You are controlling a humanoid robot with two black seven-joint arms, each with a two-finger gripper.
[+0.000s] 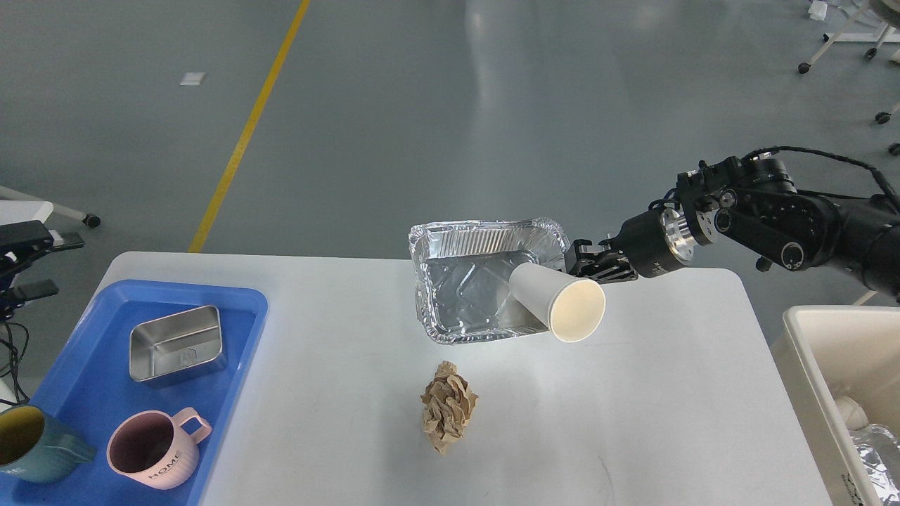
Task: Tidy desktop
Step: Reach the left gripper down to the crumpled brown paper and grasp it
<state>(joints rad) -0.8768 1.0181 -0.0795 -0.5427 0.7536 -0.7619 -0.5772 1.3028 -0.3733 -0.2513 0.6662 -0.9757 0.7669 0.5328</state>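
1. Nearest the camera, at about 7 o'clock, a pink mug [156, 450] and a teal mug [31, 445] stand in the blue tray [246, 309]. A steel box [176, 344] sits behind them in the same tray.
2. At 3 o'clock the right gripper [587, 261] reaches in and appears closed on the right rim of the foil tray [478, 281]. Its fingers are dark and partly hidden, so how firm the hold is I cannot tell.
3. That foil tray is tilted, its open side facing the camera, and seems lifted off the desktop [633, 422].
4. A paper cup [559, 301] lies on its side in it, mouth overhanging the near right edge. It will likely roll out, so the carry should stay slow and the tray be levelled first.
5. A crumpled brown paper ball [448, 406] rests on the desktop at 6 o'clock from the foil tray, apart from it.
6. The cream bin [808, 351] at 4 o'clock already holds foil and looks like the drop point; the move needs to clear its wall.
7. My left gripper is partly in view at the left edge.
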